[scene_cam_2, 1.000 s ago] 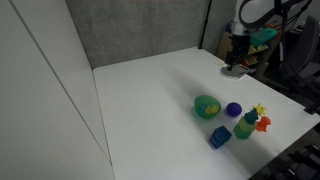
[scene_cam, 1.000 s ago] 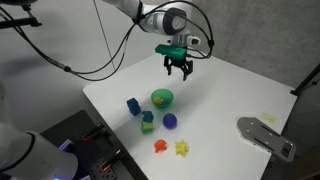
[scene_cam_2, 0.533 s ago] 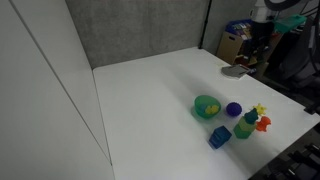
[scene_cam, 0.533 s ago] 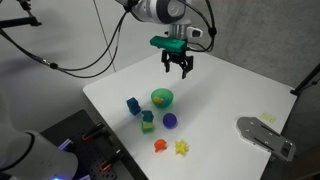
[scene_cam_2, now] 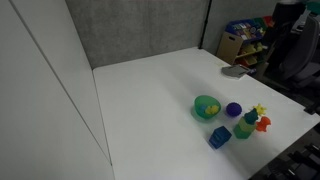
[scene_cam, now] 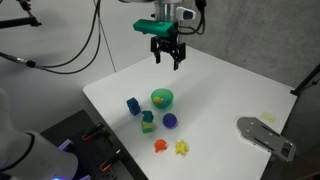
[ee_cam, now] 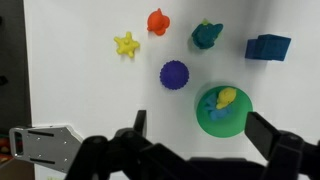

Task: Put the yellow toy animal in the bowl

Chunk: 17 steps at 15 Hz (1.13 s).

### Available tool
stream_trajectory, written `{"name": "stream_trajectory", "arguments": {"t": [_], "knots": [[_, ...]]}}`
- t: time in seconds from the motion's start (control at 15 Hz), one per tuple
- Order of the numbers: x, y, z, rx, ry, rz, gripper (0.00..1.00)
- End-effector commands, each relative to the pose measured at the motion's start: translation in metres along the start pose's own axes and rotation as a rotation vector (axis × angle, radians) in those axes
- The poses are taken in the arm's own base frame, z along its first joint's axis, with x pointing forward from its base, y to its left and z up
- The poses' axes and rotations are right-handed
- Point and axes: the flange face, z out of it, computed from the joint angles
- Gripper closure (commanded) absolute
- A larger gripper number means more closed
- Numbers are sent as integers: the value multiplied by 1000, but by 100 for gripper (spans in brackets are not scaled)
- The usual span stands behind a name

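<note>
The green bowl (scene_cam: 161, 98) stands on the white table (scene_cam: 230, 95) and shows in both exterior views (scene_cam_2: 207, 107). The yellow toy animal (ee_cam: 226, 97) lies inside the bowl (ee_cam: 232, 122), next to something blue; it shows as a yellow spot in an exterior view (scene_cam_2: 210, 106). My gripper (scene_cam: 168, 58) hangs high above the table, on the near side of the bowl, open and empty. In the wrist view its fingers (ee_cam: 200, 122) frame the bowl far below.
Near the bowl lie a purple ball (ee_cam: 175, 75), a lumpy yellow toy (ee_cam: 126, 45), an orange toy (ee_cam: 158, 21), a teal block (ee_cam: 207, 35) and a blue block (ee_cam: 268, 47). A grey metal plate (scene_cam: 265, 135) lies at the table's edge.
My gripper has risen and drifted away from the bowl, open and empty. The toys and the bowl have not moved.
</note>
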Motion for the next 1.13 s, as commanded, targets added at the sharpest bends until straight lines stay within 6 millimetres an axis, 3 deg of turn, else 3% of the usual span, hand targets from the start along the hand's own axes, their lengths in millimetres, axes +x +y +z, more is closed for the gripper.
{"name": "stream_trajectory", "arguments": {"t": [0.0, 0.33, 0.47, 0.6, 1.07], "knots": [[-38, -10, -44, 56, 40, -12, 0], [-79, -18, -110, 125, 95, 11, 0], [-90, -21, -126, 143, 112, 15, 0], [-95, -23, -133, 149, 117, 16, 0], [-93, -24, -128, 131, 106, 12, 0]]}}
